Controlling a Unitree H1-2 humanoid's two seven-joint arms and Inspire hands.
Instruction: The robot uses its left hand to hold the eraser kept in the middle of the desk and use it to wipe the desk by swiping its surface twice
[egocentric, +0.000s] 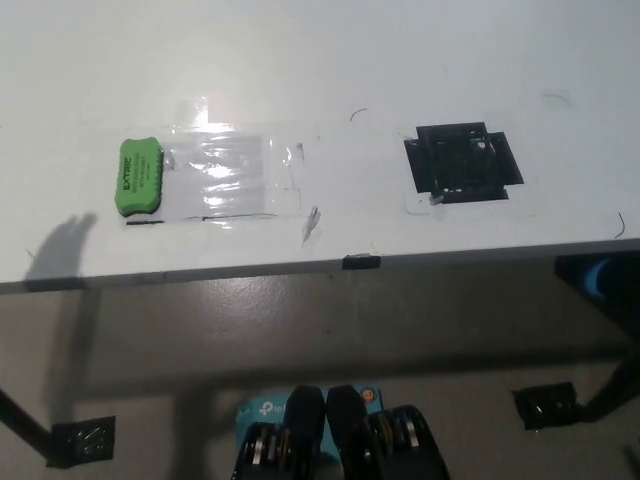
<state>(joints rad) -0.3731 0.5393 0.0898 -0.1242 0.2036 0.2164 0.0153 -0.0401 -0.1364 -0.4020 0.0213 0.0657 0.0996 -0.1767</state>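
— Where's the eraser?
— The green eraser (140, 177) lies flat on the white counter (330, 60), left of the clear tape patch (232, 180).
— And your robot hands?
— Neither is in view, so I can't tell their state.

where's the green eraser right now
In the head view the green eraser lies on the left part of the white desk, touching the left edge of a clear taped patch, well left of the black tape square.

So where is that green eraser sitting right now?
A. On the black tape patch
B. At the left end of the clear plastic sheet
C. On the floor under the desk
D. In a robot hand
B: the green eraser lies on the desk at the left end of the clear plastic sheet, untouched.
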